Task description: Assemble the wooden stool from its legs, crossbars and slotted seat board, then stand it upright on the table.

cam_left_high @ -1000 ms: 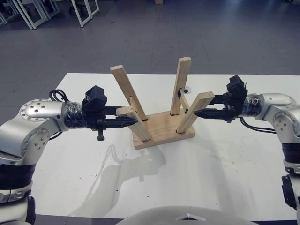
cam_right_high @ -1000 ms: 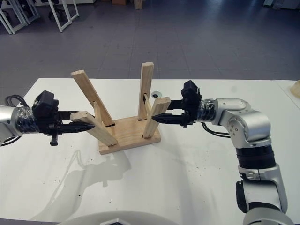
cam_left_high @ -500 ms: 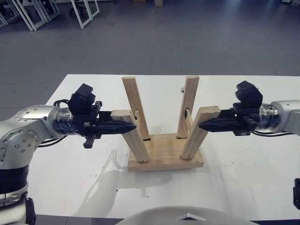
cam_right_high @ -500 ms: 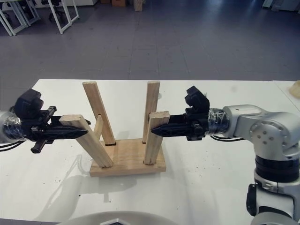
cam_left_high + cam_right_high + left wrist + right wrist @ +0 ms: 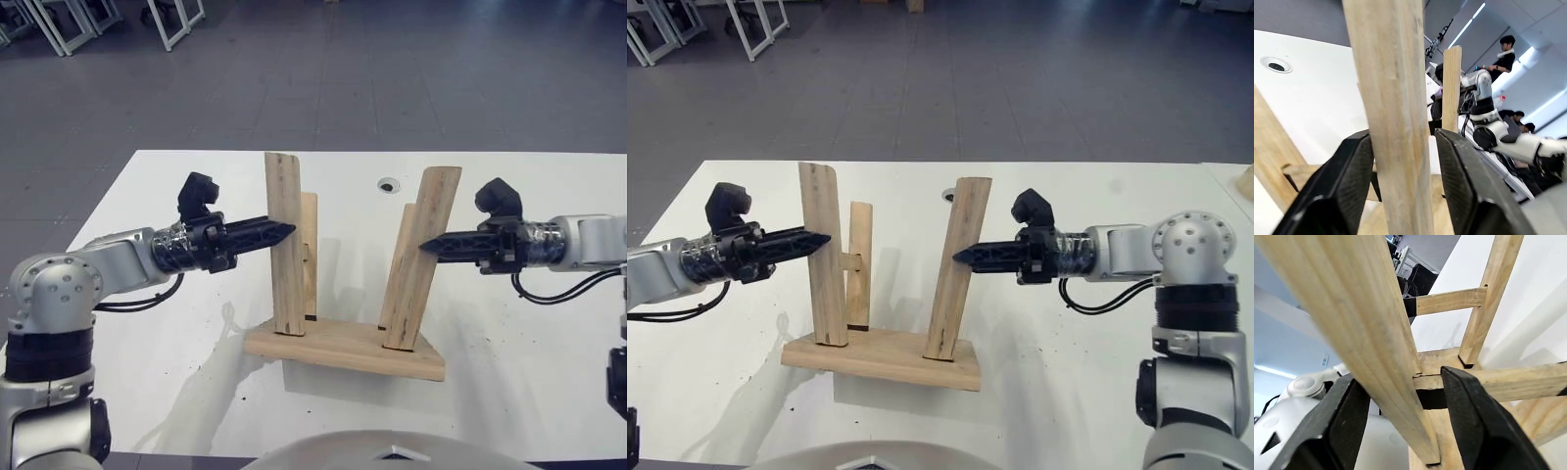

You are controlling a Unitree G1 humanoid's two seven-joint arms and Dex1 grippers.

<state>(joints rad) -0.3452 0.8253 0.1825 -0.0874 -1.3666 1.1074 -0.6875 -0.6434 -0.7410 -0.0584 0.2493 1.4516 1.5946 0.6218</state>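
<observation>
The wooden stool is upside down, its seat board [image 5: 343, 348] lowest and its legs pointing up. A strip of shadow lies under the board's near edge, so it seems slightly off the table. My left gripper [image 5: 287, 231] is shut on the near left leg [image 5: 286, 264]; its fingers [image 5: 1337, 191] press both sides of that leg. My right gripper [image 5: 424, 245] is part open around the near right leg [image 5: 411, 284], its fingers [image 5: 1469, 421] straddling it. A far leg [image 5: 858, 264] joins the left leg by a short crossbar [image 5: 851, 261]. Another crossbar [image 5: 1447, 301] runs between the legs.
The white table [image 5: 519, 382] has a small round hole [image 5: 390, 183] behind the stool. Its far edge runs just beyond that hole, and bare tabletop lies on both sides under the arms. Grey floor and white desk frames [image 5: 59, 20] lie beyond.
Both grippers kept hold of their legs while the upside-down stool turned and came nearer. The legs now stand steeper and the board sits lower in view.
</observation>
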